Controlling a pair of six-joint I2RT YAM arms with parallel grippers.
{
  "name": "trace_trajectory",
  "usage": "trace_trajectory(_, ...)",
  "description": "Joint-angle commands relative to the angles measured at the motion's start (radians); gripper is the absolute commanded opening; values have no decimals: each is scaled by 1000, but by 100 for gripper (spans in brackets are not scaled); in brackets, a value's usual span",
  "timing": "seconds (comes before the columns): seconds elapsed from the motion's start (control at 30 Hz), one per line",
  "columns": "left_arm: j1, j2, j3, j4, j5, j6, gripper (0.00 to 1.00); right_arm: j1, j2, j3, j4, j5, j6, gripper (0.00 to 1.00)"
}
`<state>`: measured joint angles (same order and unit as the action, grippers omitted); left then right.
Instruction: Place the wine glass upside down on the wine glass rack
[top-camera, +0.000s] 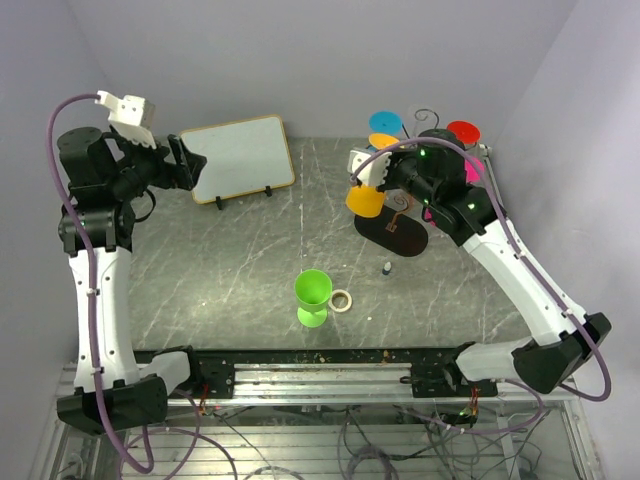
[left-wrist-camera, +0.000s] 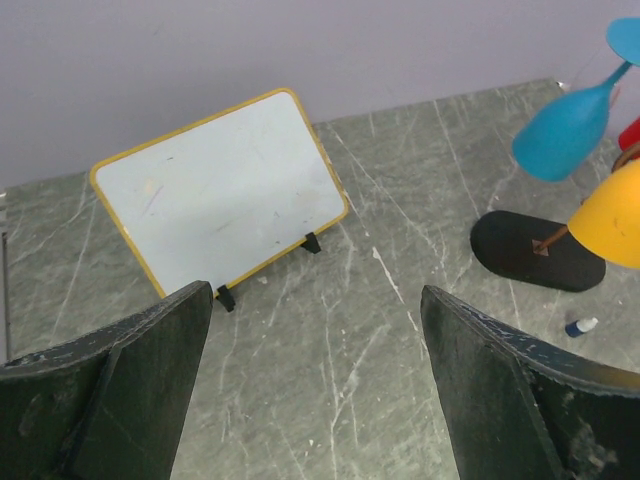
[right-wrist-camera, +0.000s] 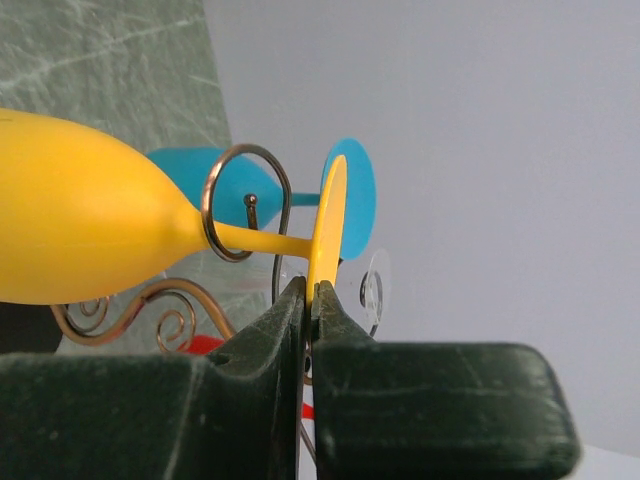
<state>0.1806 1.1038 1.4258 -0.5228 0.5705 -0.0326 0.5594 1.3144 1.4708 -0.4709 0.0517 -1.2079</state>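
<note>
In right gripper (right-wrist-camera: 310, 297), yellow wine glass (right-wrist-camera: 85, 235).

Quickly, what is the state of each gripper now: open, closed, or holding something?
Left gripper: open, holding nothing.
Right gripper: closed on the foot of the yellow glass.

No text, label, brand, number or sign can be read in any view. The white rectangular board with a yellow frame (top-camera: 240, 155) (left-wrist-camera: 215, 190), propped on small black feet by the table's far edge, left of the middle, carries only faint grey smudges and strokes that form no letters. The tiny dark blue bottle with a white cap (top-camera: 386, 269) (left-wrist-camera: 580, 326), right of the table's middle, is too small to show whether it bears a label.
</note>
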Motion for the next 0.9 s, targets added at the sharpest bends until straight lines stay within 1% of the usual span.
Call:
trace_trajectory(0.0,-62,7,0,6,-22,39,96,5,23,44,-15,89,-18,0)
trace_trajectory(0.2,-90,20,-32,31,-10,82,96,5,63,104,-85,115,2,0)
trace_trajectory(0.37,-125,24,-41,31,-9,118,96,5,79,121,-113,109,38,3)
trace_trajectory(0.6,-145,14,-40,37,-10,118,96,5,85,132,-162,86,77,9)
trace_trajectory(0.87,-176,21,-40,-10,-5,178,95,5,82,123,-194,43,91,16)
